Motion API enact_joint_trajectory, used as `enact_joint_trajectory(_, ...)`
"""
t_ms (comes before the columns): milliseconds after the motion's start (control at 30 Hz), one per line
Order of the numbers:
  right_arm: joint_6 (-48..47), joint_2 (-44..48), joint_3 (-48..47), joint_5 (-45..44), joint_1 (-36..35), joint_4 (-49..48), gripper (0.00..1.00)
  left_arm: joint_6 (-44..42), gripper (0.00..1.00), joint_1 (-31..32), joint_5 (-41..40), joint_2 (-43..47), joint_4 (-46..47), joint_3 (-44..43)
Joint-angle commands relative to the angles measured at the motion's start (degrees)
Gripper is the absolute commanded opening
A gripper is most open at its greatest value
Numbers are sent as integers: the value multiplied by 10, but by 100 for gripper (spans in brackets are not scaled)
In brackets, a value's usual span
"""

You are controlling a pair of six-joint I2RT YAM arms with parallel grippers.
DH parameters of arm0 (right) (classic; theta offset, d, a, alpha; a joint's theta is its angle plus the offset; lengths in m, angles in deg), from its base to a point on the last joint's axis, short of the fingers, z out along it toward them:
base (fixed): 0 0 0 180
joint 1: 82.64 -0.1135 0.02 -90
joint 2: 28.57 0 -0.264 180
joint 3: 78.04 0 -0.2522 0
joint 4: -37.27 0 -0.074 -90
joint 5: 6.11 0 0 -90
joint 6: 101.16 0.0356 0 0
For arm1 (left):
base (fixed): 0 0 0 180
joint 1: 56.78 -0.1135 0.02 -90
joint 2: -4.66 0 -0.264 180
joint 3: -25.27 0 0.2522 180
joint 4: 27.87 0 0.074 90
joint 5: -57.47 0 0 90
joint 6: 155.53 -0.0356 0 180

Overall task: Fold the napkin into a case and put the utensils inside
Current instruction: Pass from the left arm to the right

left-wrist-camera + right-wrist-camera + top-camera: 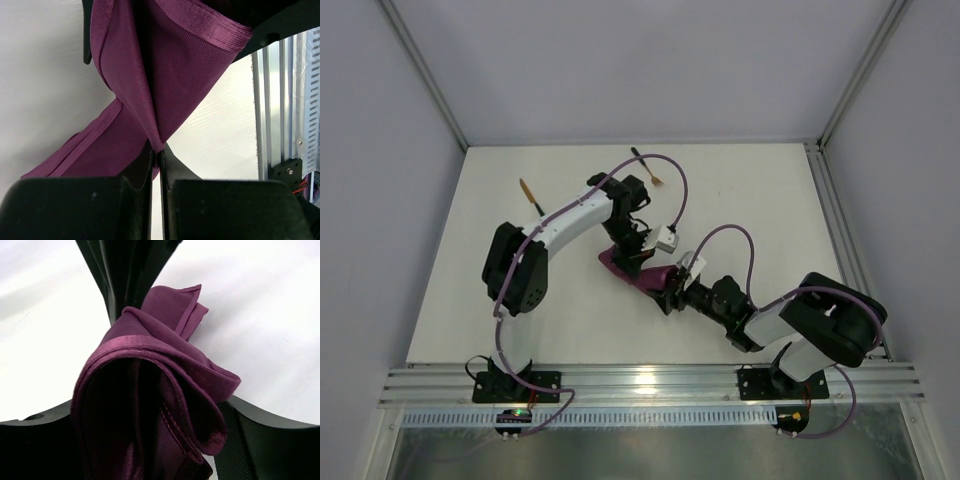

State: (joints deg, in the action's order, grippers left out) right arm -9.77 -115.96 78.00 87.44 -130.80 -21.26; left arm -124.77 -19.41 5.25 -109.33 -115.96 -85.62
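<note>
One napkin (pixel 150 75) (bunched) pinched by the left end effector (pixel 157 151)

The napkin (pixel 150 65) is plain magenta-purple, the table (pixel 750 200) off-white; the utensils (pixel 530 197) have gold heads and black handles.

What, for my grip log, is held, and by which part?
The napkin: left fingers pinch a fold; right fingers straddle its bunched end, grip unclear.
</note>
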Motion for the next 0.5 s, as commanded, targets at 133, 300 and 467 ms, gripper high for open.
enact_joint_trajectory(133, -10, 10, -21, 28, 1, -54, 52, -17, 0, -4, 34, -12, -29, -28)
enact_joint_trajectory(300, -9, 22, -43, 47, 2, 4, 24, -15, 0, -4, 34, -8, -29, -28)
enact_joint_trajectory(467, -9, 54, -61, 51, 3, 73, 4, 15, 0, -4, 27, -8, -11, -28)
